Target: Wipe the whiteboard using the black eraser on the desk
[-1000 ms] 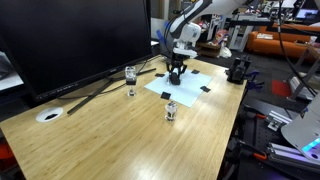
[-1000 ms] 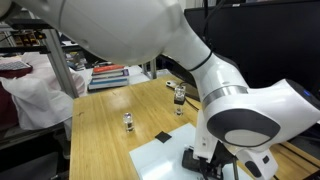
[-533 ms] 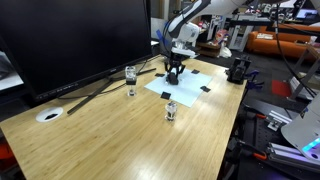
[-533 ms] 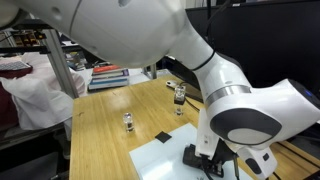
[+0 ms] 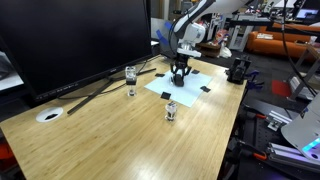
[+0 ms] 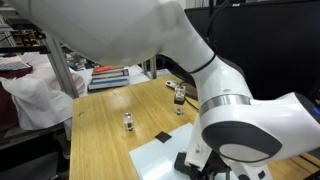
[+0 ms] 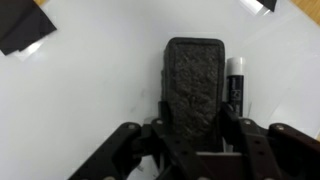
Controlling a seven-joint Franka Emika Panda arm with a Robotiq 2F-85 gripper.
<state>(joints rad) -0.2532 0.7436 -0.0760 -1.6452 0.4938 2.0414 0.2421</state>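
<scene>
In the wrist view the black eraser [image 7: 195, 80] lies flat on the whiteboard [image 7: 90, 100], long side pointing away from me. My gripper [image 7: 195, 128] is shut on its near end, one finger on each side. A white marker with black bands [image 7: 236, 80] lies right beside the eraser's right side. In an exterior view the gripper [image 5: 180, 73] angles down at the whiteboard [image 5: 192, 88], at the far end of the desk [image 5: 120, 140]. Faint grey marks show on the board left of the eraser.
Black tabs sit at the board's edges [image 7: 22, 35] [image 5: 167, 96] [image 6: 163, 137]. Two small glass objects [image 5: 131, 80] [image 5: 171, 110] stand on the desk near the board. A white round disc [image 5: 48, 115] lies at the near left. A big dark monitor [image 5: 70, 40] stands behind, with cables running across the desk.
The gripper, still shut on the eraser, has slid a little to the right across the board in an exterior view. The arm's wrist sits nearer the camera in the other one.
</scene>
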